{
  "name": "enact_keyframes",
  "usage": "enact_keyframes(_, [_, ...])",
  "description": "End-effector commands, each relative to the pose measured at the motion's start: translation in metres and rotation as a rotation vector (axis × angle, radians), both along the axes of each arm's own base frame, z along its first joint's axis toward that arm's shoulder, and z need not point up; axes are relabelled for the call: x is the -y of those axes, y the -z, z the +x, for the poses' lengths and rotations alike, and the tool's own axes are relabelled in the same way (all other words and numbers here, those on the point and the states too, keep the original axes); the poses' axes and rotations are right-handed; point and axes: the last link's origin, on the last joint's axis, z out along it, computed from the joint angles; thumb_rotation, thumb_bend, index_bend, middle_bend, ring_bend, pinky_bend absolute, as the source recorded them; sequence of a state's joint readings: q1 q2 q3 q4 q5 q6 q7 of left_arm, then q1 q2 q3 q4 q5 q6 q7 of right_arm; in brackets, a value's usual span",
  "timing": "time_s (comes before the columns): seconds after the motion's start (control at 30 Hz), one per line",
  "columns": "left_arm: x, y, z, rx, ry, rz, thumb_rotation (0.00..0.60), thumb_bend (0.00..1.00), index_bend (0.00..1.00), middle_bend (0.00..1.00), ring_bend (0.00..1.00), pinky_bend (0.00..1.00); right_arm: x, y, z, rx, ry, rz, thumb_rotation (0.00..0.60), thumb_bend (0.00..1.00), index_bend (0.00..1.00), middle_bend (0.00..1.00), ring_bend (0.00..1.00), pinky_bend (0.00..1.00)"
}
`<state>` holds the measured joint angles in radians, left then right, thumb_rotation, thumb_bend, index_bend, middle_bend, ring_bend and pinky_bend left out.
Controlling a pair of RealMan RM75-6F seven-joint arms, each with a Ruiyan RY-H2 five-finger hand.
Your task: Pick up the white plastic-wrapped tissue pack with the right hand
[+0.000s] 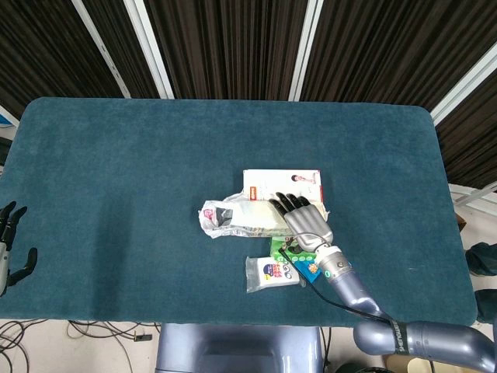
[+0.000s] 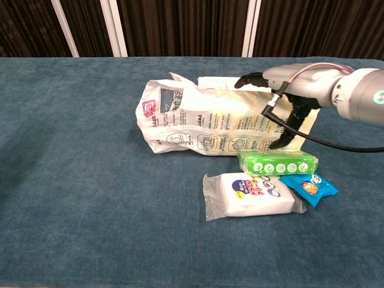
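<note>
A long white tissue pack in crinkled plastic wrap (image 1: 245, 217) (image 2: 210, 123) lies across the middle of the teal table (image 1: 116, 171). My right hand (image 1: 301, 219) (image 2: 288, 90) hovers over the pack's right end, fingers spread. Its thumb hangs down in front of the pack, and I cannot tell whether it touches. Nothing is held. A smaller white wrapped tissue pack (image 1: 272, 273) (image 2: 252, 193) lies nearer the front edge. My left hand (image 1: 9, 249) stays open at the table's left edge, far from everything.
A white box (image 1: 272, 183) (image 2: 225, 83) lies right behind the long pack. A green packet (image 1: 281, 249) (image 2: 277, 162) and a blue snack packet (image 1: 311, 270) (image 2: 309, 187) sit just in front of it, under my right wrist.
</note>
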<state>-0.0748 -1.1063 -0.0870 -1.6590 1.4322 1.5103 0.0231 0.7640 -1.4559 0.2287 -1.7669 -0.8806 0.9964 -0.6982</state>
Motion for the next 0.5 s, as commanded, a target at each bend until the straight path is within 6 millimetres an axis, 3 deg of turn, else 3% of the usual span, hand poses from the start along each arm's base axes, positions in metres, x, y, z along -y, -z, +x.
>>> enact_keyframes(0.03, [0.000,0.000,0.000,0.001,-0.002,0.000,0.600,0.45,0.07,0.00,0.00,0.00,0.004,0.002,0.010,-0.002,-0.006,-0.022,0.600,0.12,0.09,0.07,0.09,0.16])
enact_keyframes(0.23, [-0.001,-0.001,0.000,0.005,-0.008,0.001,0.600,0.45,0.07,0.00,0.00,0.00,0.011,0.005,0.021,-0.002,0.003,-0.034,0.600,0.15,0.14,0.13,0.18,0.16])
enact_keyframes(0.5, [-0.001,-0.001,0.000,0.012,-0.014,0.000,0.600,0.45,0.07,0.00,0.00,0.00,0.011,0.017,0.023,-0.039,0.018,-0.008,0.600,0.15,0.15,0.16,0.23,0.16])
